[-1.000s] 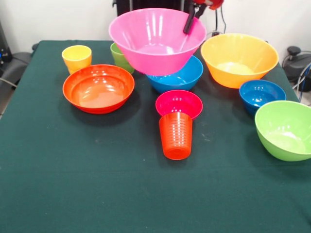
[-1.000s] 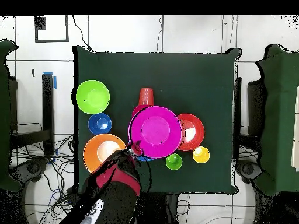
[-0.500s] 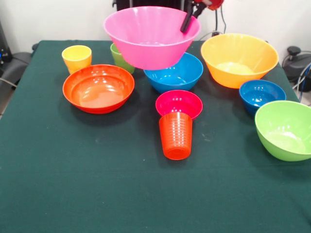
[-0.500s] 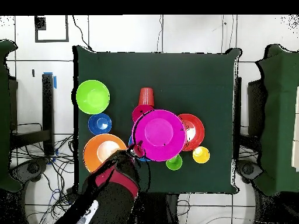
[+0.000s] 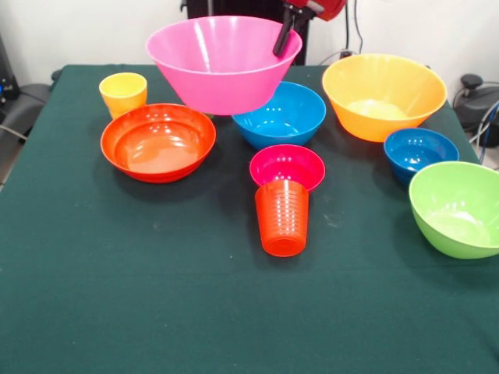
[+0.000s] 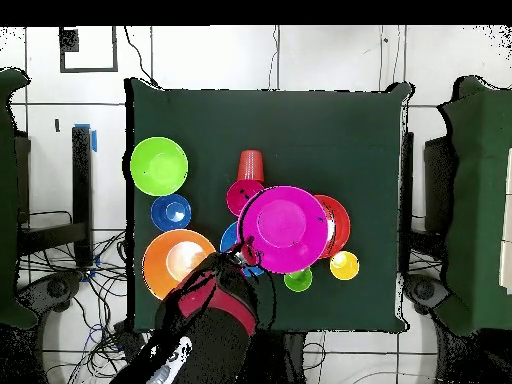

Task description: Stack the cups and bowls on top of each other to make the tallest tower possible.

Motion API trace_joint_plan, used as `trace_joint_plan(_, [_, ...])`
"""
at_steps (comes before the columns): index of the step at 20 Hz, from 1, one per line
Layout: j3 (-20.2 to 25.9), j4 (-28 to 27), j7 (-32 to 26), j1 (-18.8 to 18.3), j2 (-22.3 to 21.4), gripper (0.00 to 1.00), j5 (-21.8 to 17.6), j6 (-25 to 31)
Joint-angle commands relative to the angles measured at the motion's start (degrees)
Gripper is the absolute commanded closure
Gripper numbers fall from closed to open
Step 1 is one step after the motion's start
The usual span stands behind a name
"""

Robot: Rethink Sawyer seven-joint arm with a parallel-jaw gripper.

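Front view: gripper (image 5: 282, 37) fingers clamp the rim of the large glossy pink plastic bowl (image 5: 221, 64), held in the air above the green-clothed worktop (image 5: 156, 273), between the wide shallow red-orange bowl (image 5: 158, 142) and medium blue bowl (image 5: 281, 115). Overhead view: pink bowl (image 6: 286, 229) overlaps the red-orange bowl (image 6: 338, 222) and blue bowl (image 6: 232, 240); gripper (image 6: 238, 256) at its rim.

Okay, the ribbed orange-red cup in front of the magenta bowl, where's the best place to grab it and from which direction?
Probably by the body, from above. The ribbed orange-red cup lies on its side, closed base to the front, with its rim against the magenta bowl. It narrows toward the base; straddle it, leaving the side touching the small magenta bowl free.
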Motion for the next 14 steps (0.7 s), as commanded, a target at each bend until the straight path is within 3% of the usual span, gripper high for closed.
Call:
trace_joint_plan(1, [6.82,-2.12,6.66,-1.45,1.40,1.00,1.15,-3.20])
trace_joint_plan(9, [11.13,-1.37,4.63,-3.94,-0.36,1.00,0.41,-1.55])
trace_joint_plan(14, [10.11,-2.68,4.99,-2.18,0.21,1.00,0.30,-1.84])
